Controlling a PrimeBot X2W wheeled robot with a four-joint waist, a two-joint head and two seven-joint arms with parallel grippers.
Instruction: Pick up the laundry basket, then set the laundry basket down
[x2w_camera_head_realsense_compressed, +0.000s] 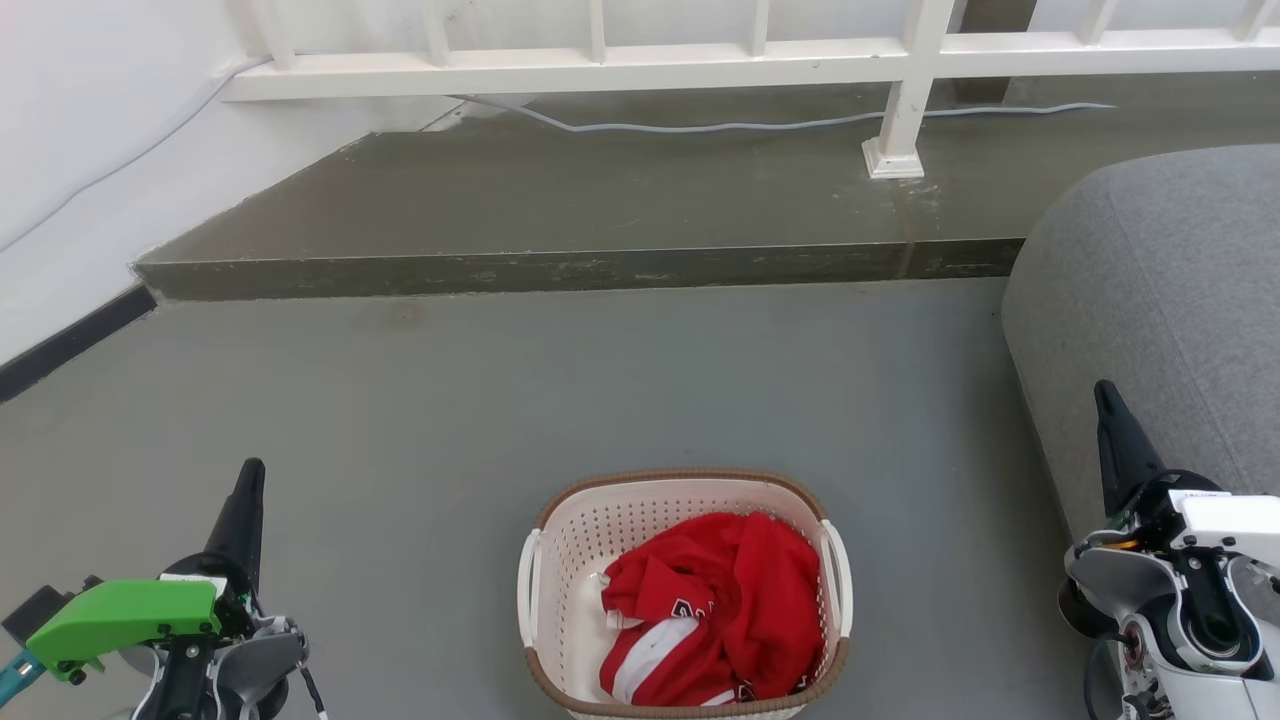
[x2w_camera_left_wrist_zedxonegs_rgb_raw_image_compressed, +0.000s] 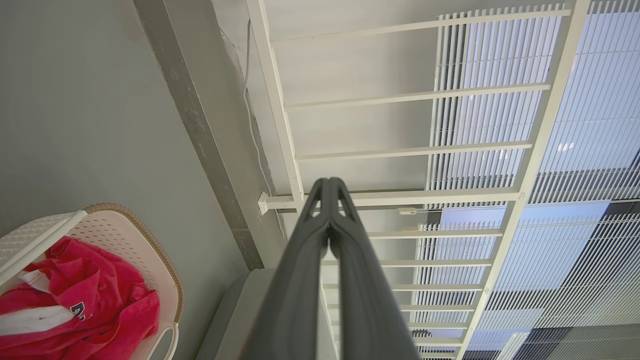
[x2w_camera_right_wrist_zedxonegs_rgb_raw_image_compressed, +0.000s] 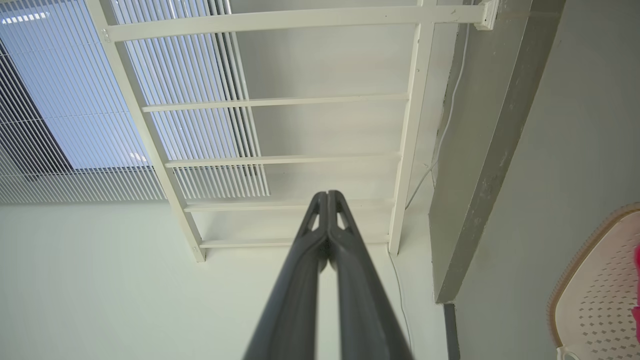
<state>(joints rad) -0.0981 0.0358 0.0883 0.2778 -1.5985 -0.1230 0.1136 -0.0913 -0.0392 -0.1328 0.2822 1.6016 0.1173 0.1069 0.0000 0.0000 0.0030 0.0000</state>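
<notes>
The left pincer (x2w_camera_left_wrist_zedxonegs_rgb_raw_image_compressed: 330, 184), fingers pressed together, points toward a white railing (x2w_camera_left_wrist_zedxonegs_rgb_raw_image_compressed: 278, 115); the laundry basket (x2w_camera_left_wrist_zedxonegs_rgb_raw_image_compressed: 120, 235) sits lower left.

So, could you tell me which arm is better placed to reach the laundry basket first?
Left, marginally: the left tool lies nearer the laundry basket across the floor, while the right tool sits farther ahead, beside the grey sofa. Both are shut.

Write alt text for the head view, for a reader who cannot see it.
A cream laundry basket holding a crumpled red garment sits on the grey floor, between the left end effector and the right end effector, both shut and clear of it.
</notes>
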